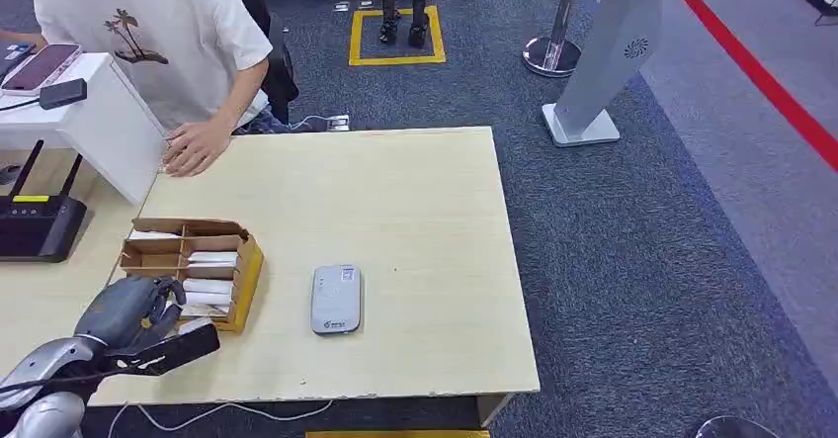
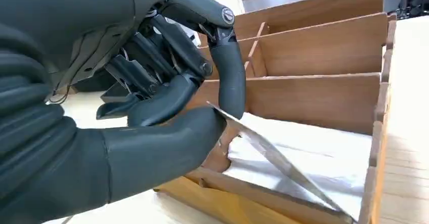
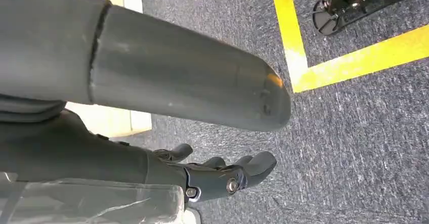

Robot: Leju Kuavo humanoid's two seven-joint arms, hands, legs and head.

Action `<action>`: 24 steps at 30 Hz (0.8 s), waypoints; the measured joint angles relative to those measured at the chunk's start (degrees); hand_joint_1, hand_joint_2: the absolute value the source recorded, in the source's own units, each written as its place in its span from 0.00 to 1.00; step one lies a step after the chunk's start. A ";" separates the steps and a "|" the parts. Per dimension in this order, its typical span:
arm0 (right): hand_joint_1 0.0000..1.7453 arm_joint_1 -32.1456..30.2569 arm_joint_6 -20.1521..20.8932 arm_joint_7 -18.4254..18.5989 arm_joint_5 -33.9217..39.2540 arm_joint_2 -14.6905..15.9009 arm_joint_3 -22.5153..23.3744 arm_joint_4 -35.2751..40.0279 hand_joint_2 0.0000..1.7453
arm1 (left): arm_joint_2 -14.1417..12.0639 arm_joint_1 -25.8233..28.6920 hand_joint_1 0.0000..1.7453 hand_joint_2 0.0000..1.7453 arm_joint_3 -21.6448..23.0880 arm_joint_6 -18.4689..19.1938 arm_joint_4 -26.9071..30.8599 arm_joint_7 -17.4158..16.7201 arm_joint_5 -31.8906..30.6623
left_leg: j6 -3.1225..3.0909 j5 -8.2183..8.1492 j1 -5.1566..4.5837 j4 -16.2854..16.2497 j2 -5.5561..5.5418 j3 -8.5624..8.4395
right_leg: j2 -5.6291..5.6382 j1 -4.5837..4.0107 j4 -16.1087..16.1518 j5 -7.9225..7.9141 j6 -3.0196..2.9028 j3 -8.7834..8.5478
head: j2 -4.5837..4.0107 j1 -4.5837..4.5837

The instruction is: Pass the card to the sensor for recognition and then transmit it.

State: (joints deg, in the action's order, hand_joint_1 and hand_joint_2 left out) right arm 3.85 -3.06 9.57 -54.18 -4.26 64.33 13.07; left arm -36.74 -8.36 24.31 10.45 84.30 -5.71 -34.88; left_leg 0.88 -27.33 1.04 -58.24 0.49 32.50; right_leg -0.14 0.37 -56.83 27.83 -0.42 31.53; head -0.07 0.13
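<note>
A wooden card box (image 1: pixel 193 260) with several compartments of white cards stands near the table's front left. My left hand (image 1: pixel 133 309) is at its near end. In the left wrist view the thumb and a finger (image 2: pixel 230 77) pinch a thin white card (image 2: pixel 273 155), which tilts up out of the nearest compartment with its far end still low inside the box (image 2: pixel 313 57). The grey-white sensor (image 1: pixel 336 300) lies flat on the table to the right of the box, apart from the hand. My right hand (image 3: pixel 222 176) hangs over the carpet, fingers loosely apart and holding nothing.
A person in a white T-shirt leans in at the far left with a hand (image 1: pixel 193 149) on the wooden table (image 1: pixel 415 220). A black router (image 1: pixel 40 225) and a white stand (image 1: pixel 109 122) sit on the left. Blue carpet and a grey post base (image 1: pixel 583 122) lie to the right.
</note>
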 joint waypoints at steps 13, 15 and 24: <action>0.00 0.01 0.33 -0.26 -0.98 -0.09 0.28 0.00 0.00 | -1.68 -1.84 1.00 1.00 -2.50 0.68 1.57 1.16 3.26 | 0.03 0.03 0.02 0.00 0.00 0.00 | 0.00 -0.01 -0.03 0.00 0.00 0.01 | 0.00 0.00; 0.00 0.02 0.33 -0.31 -0.98 -0.09 0.31 0.00 0.00 | -3.06 -2.93 1.00 1.00 -3.52 2.12 1.97 1.01 4.53 | 0.07 0.05 0.02 0.00 0.00 0.00 | 0.00 -0.01 -0.04 0.00 0.00 0.02 | 0.00 0.00; 0.00 0.04 0.39 -0.31 -1.88 -0.09 0.37 0.00 0.00 | -9.39 -8.97 1.00 1.00 -6.41 9.03 2.71 -0.50 13.05 | 0.09 0.07 0.05 0.00 0.00 0.00 | 0.01 -0.03 -0.05 -0.01 -0.01 0.03 | 0.00 0.00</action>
State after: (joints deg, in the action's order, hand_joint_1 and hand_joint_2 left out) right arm 3.89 -2.67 9.27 -56.06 -4.35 64.70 13.07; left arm -46.14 -17.33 17.90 19.48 87.01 -6.21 -21.83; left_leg 0.97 -27.26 1.09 -58.24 0.49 32.50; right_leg -0.14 0.34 -56.88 27.82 -0.43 31.56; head -0.07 0.13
